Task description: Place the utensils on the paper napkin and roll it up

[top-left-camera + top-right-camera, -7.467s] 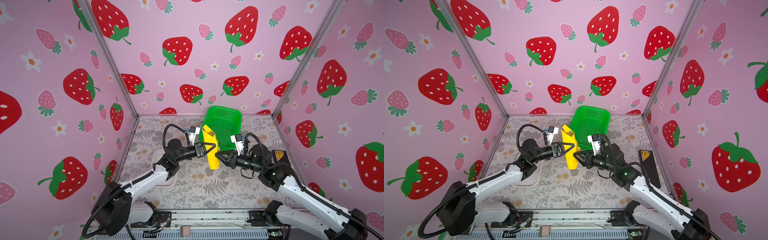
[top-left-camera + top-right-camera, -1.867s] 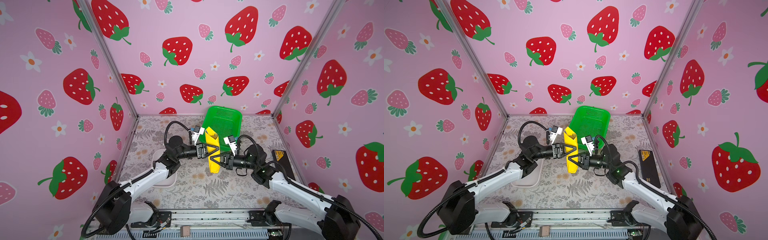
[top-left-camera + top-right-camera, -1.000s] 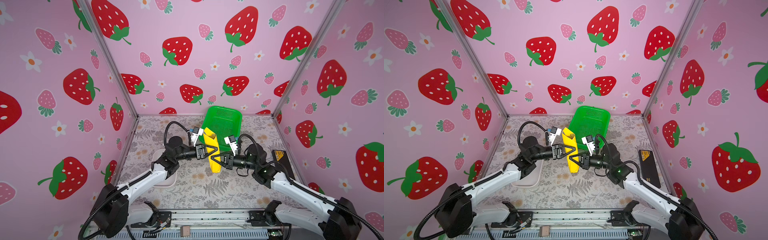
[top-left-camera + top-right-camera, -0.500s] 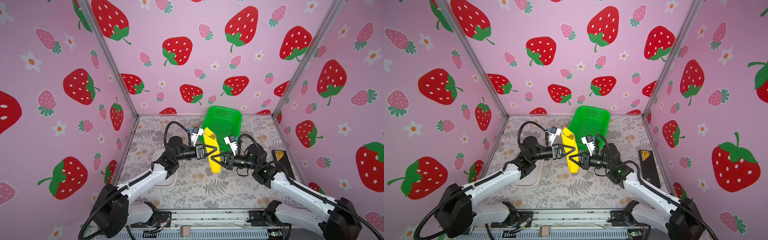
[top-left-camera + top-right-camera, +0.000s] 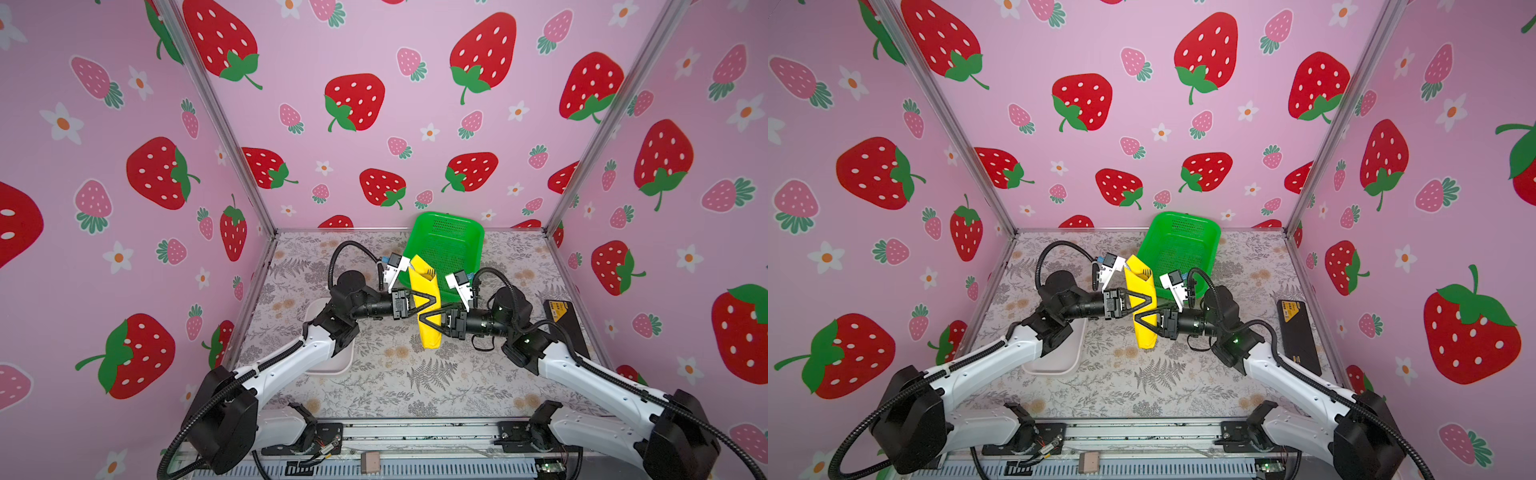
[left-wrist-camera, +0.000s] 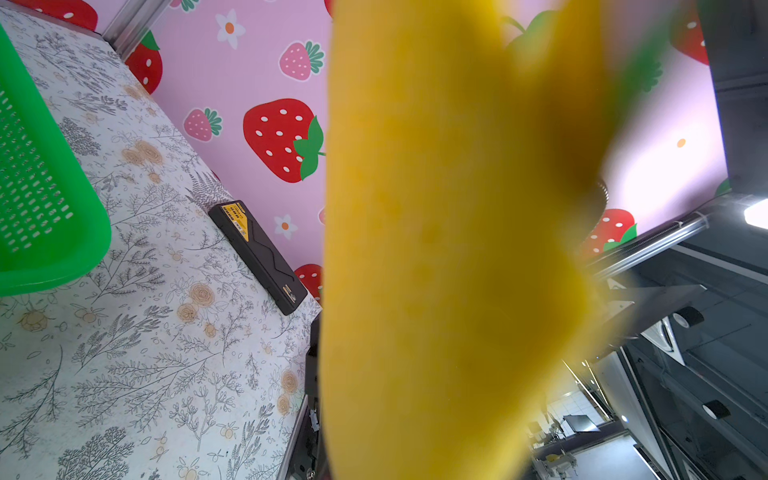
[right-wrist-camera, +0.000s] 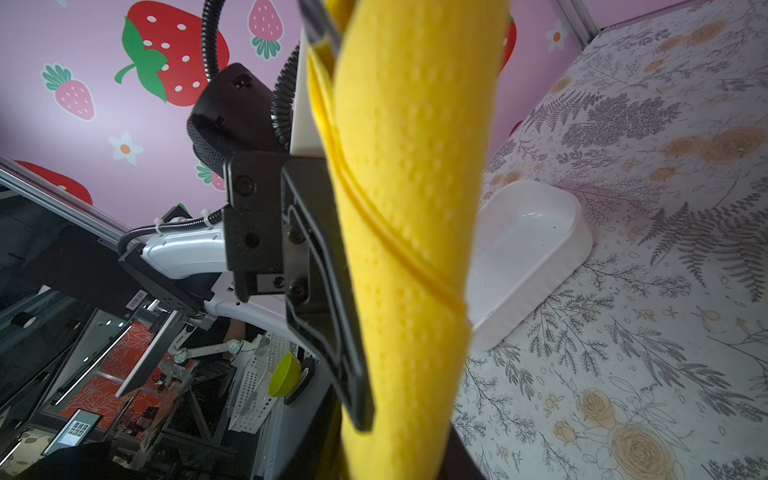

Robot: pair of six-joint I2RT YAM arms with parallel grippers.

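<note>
Fingers of the left gripper [image 5: 436,297] come together to a point on the middle of the paper napkin [image 5: 424,284] and pinch it. The napkin is a bright yellow roll standing tilted between the two arms, with its top leaning toward the back wall. The right gripper [image 5: 420,318] reaches in from the opposite side just below, its fingers drawn narrow against the roll's lower part. Whether they actually pinch the paper cannot be told. Silver tines of the utensils [image 5: 430,274] peek out of the roll's open top; the rest of them is hidden inside. In the right wrist view the roll [image 7: 415,208] shows a spiral seam. Whether its lower end touches the table [image 5: 395,374] is unclear. Behind the roll sits the green basket [image 5: 446,245]. The white tray [image 5: 332,368] lies under the left arm, and a black box [image 5: 566,328] lies by the right wall.
</note>
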